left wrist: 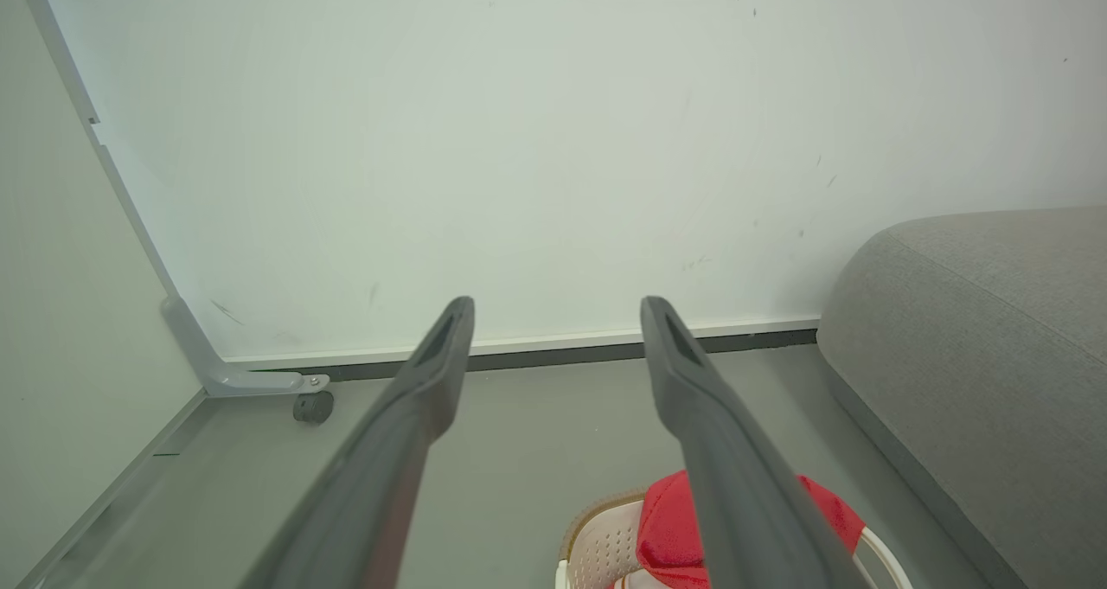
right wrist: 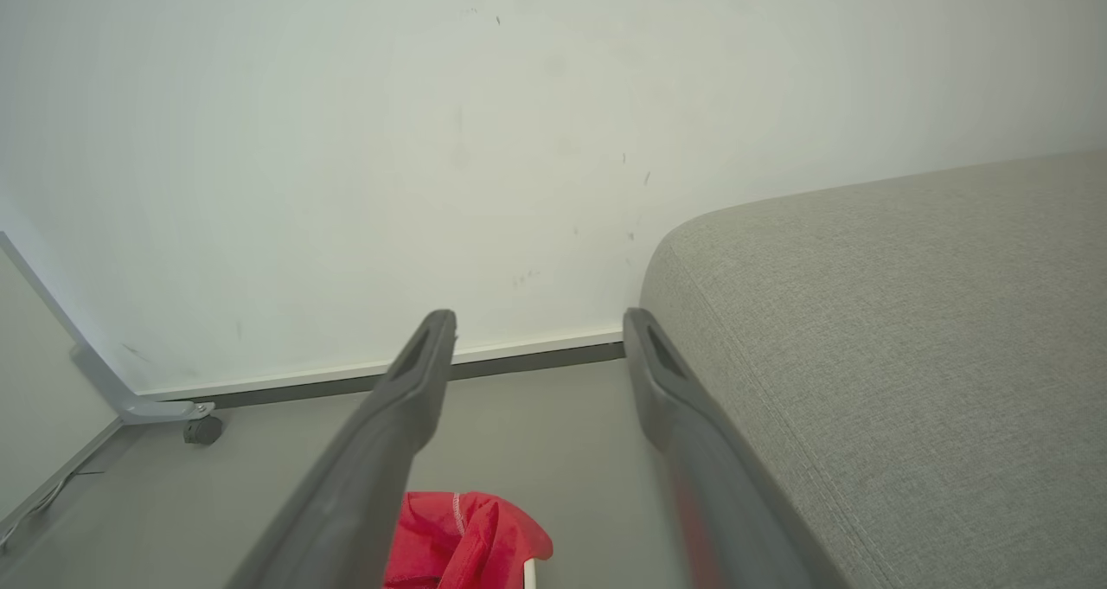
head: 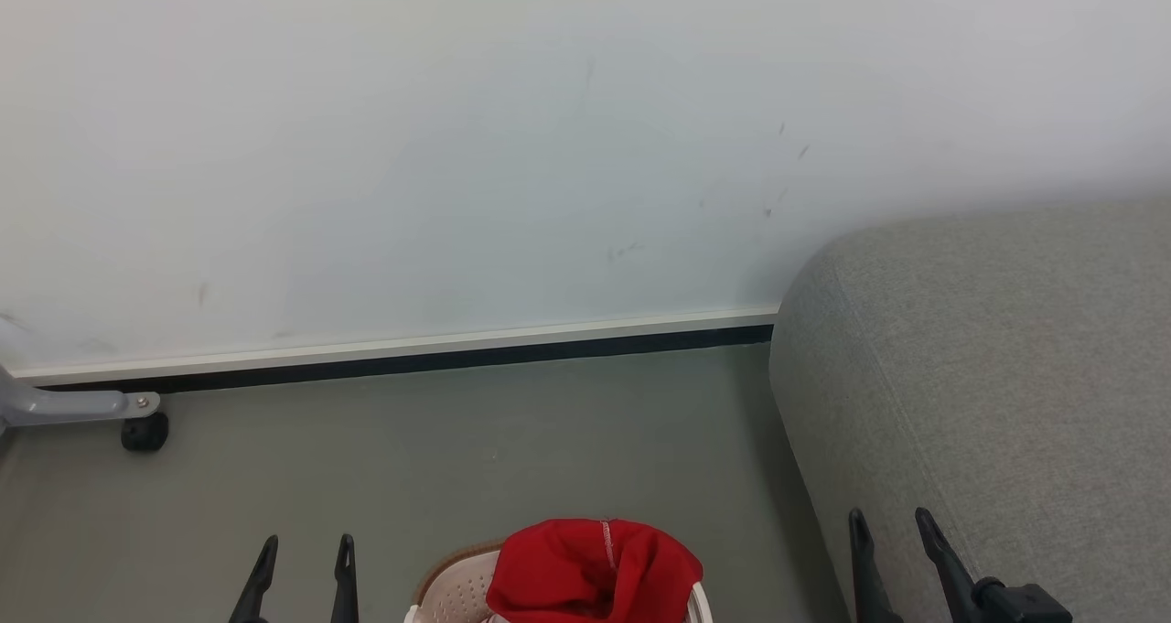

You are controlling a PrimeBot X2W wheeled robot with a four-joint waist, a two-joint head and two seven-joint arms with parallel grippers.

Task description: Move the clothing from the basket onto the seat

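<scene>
- Clothing (head: 593,568) lies heaped in the basket (head: 455,592), a red mound rising above the brown rim, with a line of white stitching near its top.
- Basket stands on the grey floor (head: 457,440), between the two grippers and near the left end of the seat (head: 1006,376). Its near part is cut off from where I look, so how full it is I can't tell.
- Left gripper (head: 307,542) hangs above the floor to the basket's left, fingers spread apart with nothing between them.
- Right gripper (head: 888,515) is just beside the seat's rounded end, fingers likewise parted, holding nothing.
- Seat's far end runs up to the white wall (head: 457,147).
- Grey metal leg (head: 73,406) with a black caster (head: 145,433) stands by the skirting, far left.
</scene>
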